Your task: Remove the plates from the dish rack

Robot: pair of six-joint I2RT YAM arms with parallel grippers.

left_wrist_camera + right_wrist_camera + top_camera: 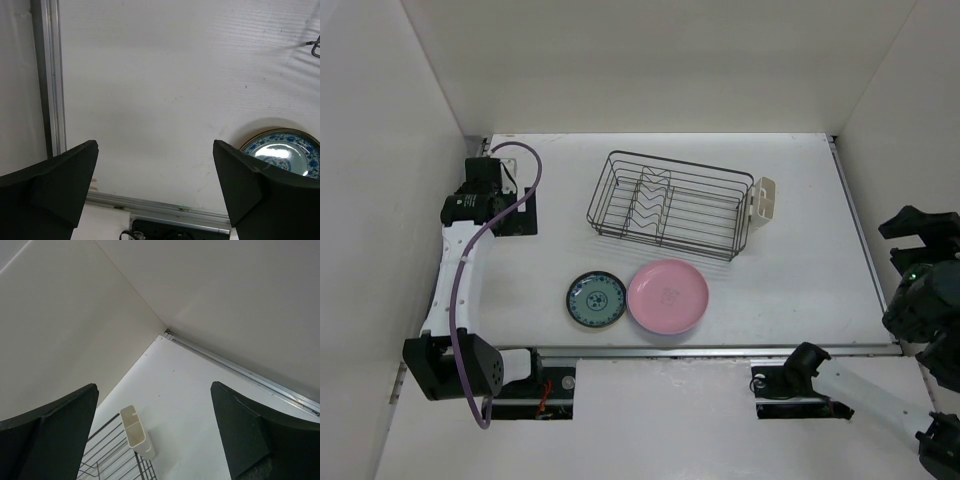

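Note:
The dark wire dish rack (670, 205) stands at the table's middle back with no plates in it. Its cream utensil cup (763, 197) is clipped on the right end. A teal patterned plate (596, 299) and a pink plate (667, 296) lie flat side by side in front of the rack, their rims meeting. My left gripper (510, 210) is open and empty at the far left; the teal plate (282, 152) shows by its right finger. My right gripper (903, 240) is open and empty at the right wall, raised, facing the cup (137, 437) and rack end (107, 455). The yellow, lavender and light blue plates are out of view.
White walls enclose the table on the left, back and right. A metal rail (720, 350) runs along the near edge, with the arm bases below it. A purple cable (485, 240) loops along the left arm.

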